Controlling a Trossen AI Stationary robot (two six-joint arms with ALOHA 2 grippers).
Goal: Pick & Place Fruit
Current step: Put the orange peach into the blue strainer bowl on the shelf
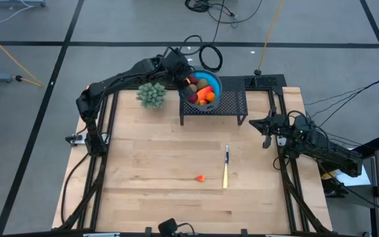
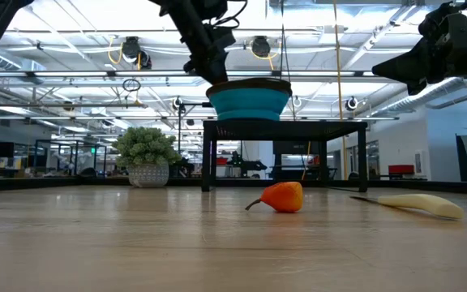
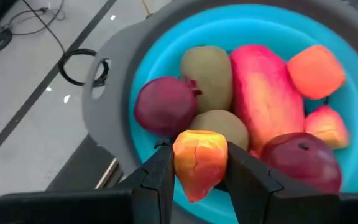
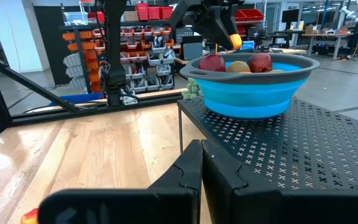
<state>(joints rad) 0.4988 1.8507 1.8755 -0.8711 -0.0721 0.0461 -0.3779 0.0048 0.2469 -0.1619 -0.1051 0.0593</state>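
the left gripper hangs over the blue bowl on the black stand, pinching a small orange fruit above the fruit piled inside. the right gripper waits near the stand, fingers pressed together. another orange fruit lies on the table beside a knife.

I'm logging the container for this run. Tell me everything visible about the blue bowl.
The blue bowl is round, bright turquoise with a grey rim and a looped grey handle tab, and looks like soft collapsible plastic. It stands upright on the black perforated metal stand at the table's far edge. Inside lie toy fruits: dark red, brownish-green, an orange-red mango-like one. The left pincer holds a small orange fruit above it.
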